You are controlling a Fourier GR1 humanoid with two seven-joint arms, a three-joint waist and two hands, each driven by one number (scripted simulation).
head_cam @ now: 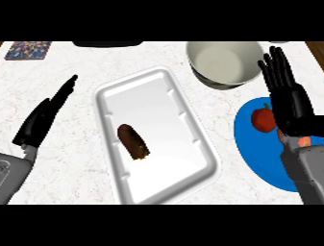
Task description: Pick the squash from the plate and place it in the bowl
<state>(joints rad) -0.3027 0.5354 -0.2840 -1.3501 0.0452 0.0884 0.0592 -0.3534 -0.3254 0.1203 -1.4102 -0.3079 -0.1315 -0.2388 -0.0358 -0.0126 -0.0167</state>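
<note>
No legible text anywhere, faint grey marks on left forearm (pixel 0 175) unreadable, speckled mat (pixel 28 50) at surface (pixel 65 158) corner, colours only

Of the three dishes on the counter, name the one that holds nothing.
The white bowl at the back: its inside is bare. The white tray holds a dark brown item, the blue plate a red item.

You are seeing the right hand (pixel 292 103) hovering with straight fingers over the blue plate (pixel 260 158) at the right, beside the red vegetable (pixel 264 118) lying on it. The bowl (pixel 225 62) is standing farther. The left hand (pixel 40 120) is resting, fingers straight, left of the white tray (pixel 157 96) holding a dark oblong thing (pixel 132 141).
</note>
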